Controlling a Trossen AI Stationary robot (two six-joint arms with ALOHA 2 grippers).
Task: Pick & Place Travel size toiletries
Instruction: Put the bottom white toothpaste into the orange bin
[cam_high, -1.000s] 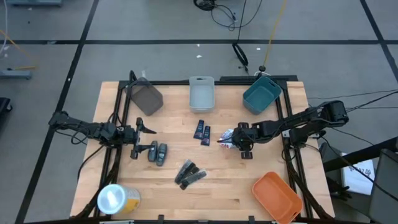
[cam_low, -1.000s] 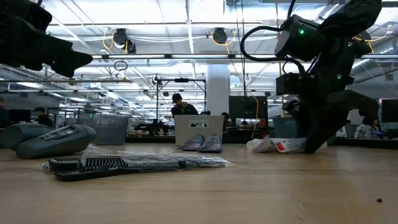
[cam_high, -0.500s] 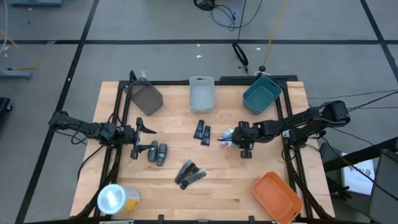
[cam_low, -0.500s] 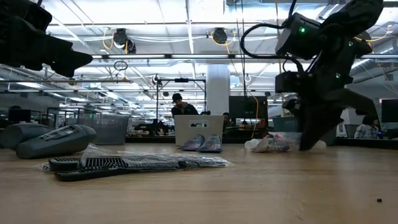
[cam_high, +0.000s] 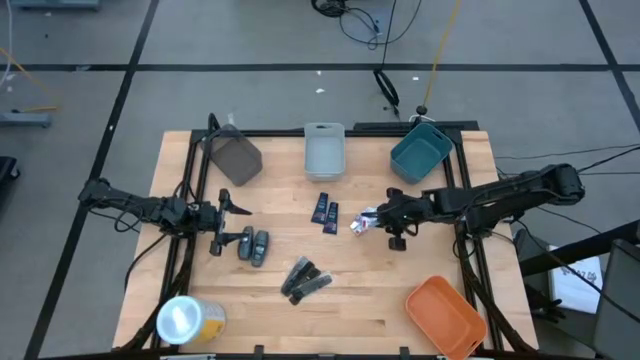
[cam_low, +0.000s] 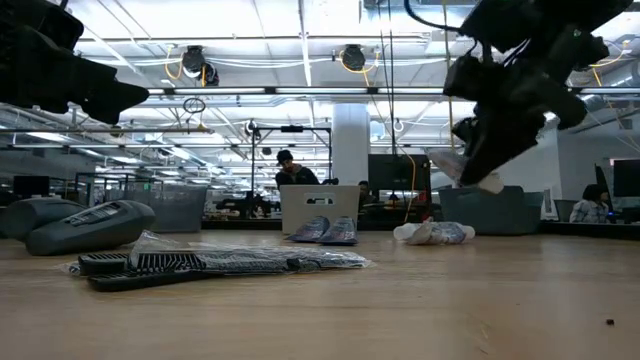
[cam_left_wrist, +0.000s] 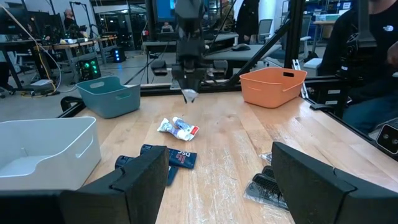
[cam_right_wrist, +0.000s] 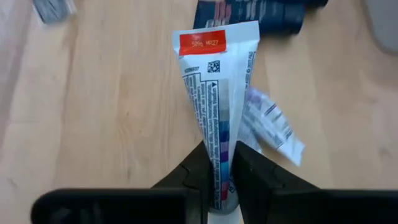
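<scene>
My right gripper (cam_high: 392, 222) hangs above the table's right middle, shut on a silvery-white tube (cam_right_wrist: 214, 93). The low view shows it raised (cam_low: 478, 150), with another tube (cam_low: 432, 232) lying flat on the wood below. Two dark blue packets (cam_high: 325, 210) lie at the centre. Black sticks (cam_high: 305, 280) rest nearer the near edge. Two dark grey oval pieces (cam_high: 252, 245) lie beside my left gripper (cam_high: 225, 226), which is open and raised at the table's left, touching nothing. My right gripper pinches the tube between its two fingers near the cap end (cam_right_wrist: 219, 180). It comes from above at a slant. The tube runs on past the fingertips to its flat crimped end (cam_right_wrist: 214, 38). It is lifted clear of the table and tilted (cam_low: 450, 165).
Along the far edge stand a dark grey bin (cam_high: 235, 155), a pale bin (cam_high: 324, 150) and a teal bin (cam_high: 420, 152). An orange bin (cam_high: 445, 315) sits at the near right corner, a yellow roll (cam_high: 185, 320) at the near left. People sit beyond the table.
My right gripper has risen from the table and shifted slightly toward the far edge, carrying one tube lifted clear. The other tube stayed lying on the wood where it was.
</scene>
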